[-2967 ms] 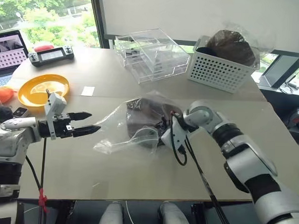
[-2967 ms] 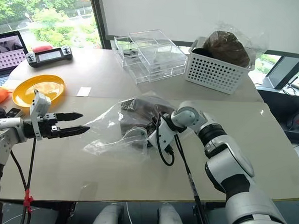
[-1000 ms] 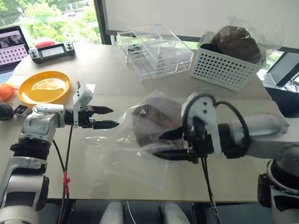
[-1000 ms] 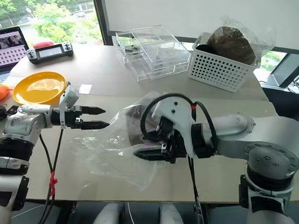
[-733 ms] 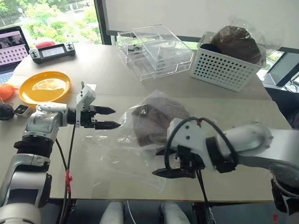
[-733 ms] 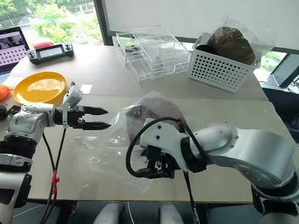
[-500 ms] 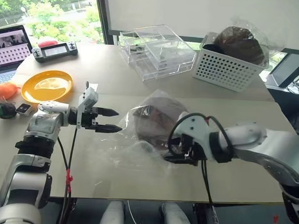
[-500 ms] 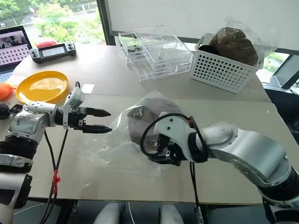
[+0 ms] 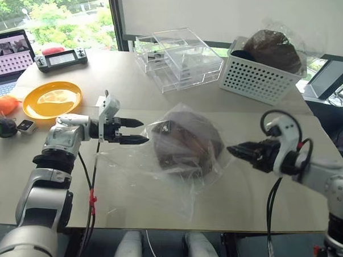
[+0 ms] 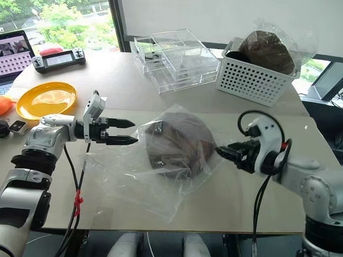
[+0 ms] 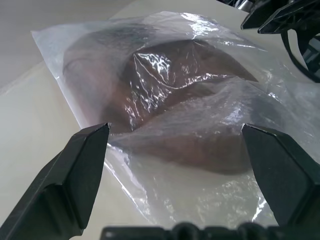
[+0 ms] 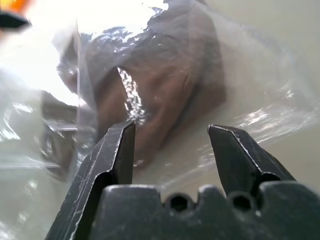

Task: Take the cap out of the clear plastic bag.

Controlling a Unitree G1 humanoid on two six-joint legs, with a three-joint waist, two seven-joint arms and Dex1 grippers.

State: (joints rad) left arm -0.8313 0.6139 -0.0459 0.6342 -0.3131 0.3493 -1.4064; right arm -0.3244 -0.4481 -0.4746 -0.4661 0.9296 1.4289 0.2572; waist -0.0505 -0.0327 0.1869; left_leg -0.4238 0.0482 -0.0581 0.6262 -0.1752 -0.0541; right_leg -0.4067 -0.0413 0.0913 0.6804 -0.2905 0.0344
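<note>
So both tools are empty right now. The left tool (image 9: 138,131) has its fingers spread wide, pointing level at the near-left edge of the clear plastic bag (image 9: 158,179), just short of the film as far as I can tell. The right tool (image 9: 240,150) sits on the opposite side with its fingers part open, tips close to the bag's right edge, gripping nothing.

The bag lies flat on the counter (image 9: 270,207) between the two tools, and the cap (image 9: 186,145) is inside it, toward the far half, under a layer of crinkled film. The loose, empty part of the bag trails toward the near edge of the counter.

Handling-wise, my guess: the cap is soft brown fabric, light, will squash and fold rather than resist, so nothing fragile here. The bag is the annoying bit. Thin, floppy, slick film that probably slides with the cap if you just pull. I'd pinch a loose flap of film with one tool to anchor it, and take the cap by a fold of its brim through the opening with the other. I can't tell for sure where the mouth is from these views.

Other containers: a white perforated basket (image 9: 254,78) at the far right holds a darker brown domed cap in its own clear bag (image 9: 276,49). The clear compartment box (image 9: 177,60) looks mostly empty. The orange plate (image 9: 51,99) has nothing on it.
</note>
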